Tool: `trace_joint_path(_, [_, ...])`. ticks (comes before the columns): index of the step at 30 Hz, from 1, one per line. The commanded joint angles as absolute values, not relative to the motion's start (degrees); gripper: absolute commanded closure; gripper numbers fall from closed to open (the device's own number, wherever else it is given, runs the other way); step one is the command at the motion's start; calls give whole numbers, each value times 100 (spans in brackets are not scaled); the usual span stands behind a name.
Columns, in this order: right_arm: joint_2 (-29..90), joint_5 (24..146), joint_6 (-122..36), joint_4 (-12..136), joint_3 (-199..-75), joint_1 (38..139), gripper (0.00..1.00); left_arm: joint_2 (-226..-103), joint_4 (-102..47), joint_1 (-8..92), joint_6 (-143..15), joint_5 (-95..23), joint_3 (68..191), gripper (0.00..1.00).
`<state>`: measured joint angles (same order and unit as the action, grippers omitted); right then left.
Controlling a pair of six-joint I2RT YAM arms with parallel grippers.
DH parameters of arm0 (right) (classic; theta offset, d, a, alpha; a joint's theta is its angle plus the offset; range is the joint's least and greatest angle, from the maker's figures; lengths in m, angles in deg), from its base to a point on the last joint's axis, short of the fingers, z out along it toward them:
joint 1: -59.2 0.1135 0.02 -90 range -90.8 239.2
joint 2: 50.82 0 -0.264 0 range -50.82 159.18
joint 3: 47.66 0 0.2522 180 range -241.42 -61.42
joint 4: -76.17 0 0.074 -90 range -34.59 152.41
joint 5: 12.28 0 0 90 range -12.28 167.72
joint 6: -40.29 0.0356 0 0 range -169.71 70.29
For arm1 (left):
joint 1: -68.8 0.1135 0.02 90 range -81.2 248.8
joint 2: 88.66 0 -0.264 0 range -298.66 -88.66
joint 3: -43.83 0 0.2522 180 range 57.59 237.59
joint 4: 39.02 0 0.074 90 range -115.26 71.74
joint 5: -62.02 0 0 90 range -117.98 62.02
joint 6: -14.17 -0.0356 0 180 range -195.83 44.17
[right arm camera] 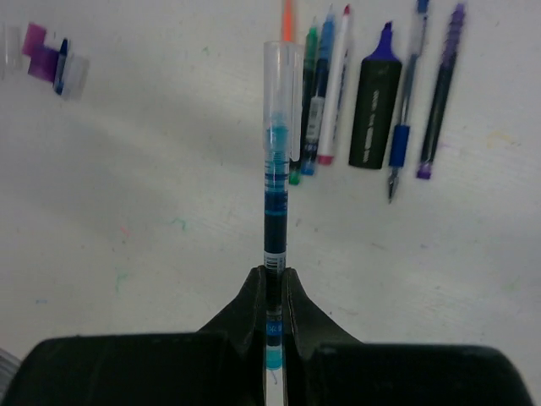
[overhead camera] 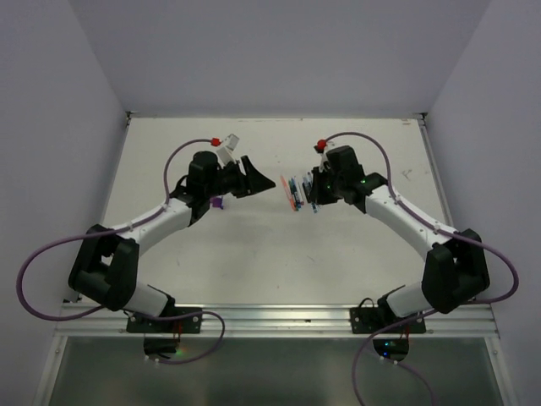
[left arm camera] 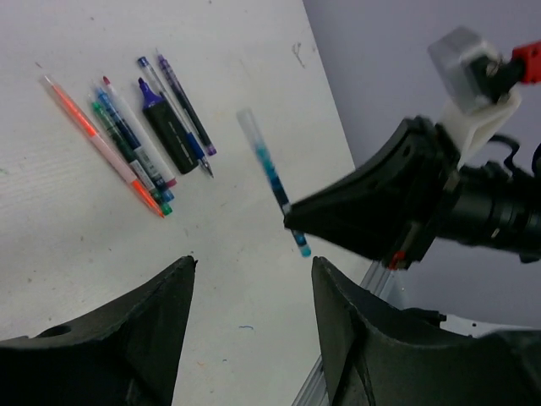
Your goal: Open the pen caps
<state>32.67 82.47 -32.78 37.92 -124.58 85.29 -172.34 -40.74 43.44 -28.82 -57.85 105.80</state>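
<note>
Right jaws: clamped shut on teal pen (right arm camera: 275,182), clear cap (right arm camera: 281,85) pointed outward, seemingly for pulling.
Left jaws: wide apart, empty, facing that end.

Place: robot lab cell, I reckon | plain walls (overhead camera: 279,51) enclosing white counter (overhead camera: 254,262) beneath left end effector (overhead camera: 267,181) | aluminium rail (overhead camera: 279,315) in front of it

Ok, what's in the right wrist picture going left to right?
Loose caps, held teal pen, green pen, light blue pen, red-tipped white pen, purple-tipped highlighter, blue ballpoint pen, purple pen.
</note>
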Motion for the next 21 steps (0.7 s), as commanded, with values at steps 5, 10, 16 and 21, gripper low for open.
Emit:
trace_joint_path(5, [2776,8887,-2976,4035,-12084,9330,100,-17294,-3975,4587,-2705,-5865,10954,39])
trace_joint_path(10, [2767,8905,-2853,4272,-12075,9585,100,-17576,-4204,4595,-2538,-5962,10875,39])
trace_joint_path(16, [2908,9010,-2774,4474,-12145,9673,100,-17743,-4424,4543,-2388,-5989,10848,41])
trace_joint_path(21, [2969,9011,-2739,4545,-12233,9761,100,-17936,-4424,4507,-2380,-5980,10963,42])
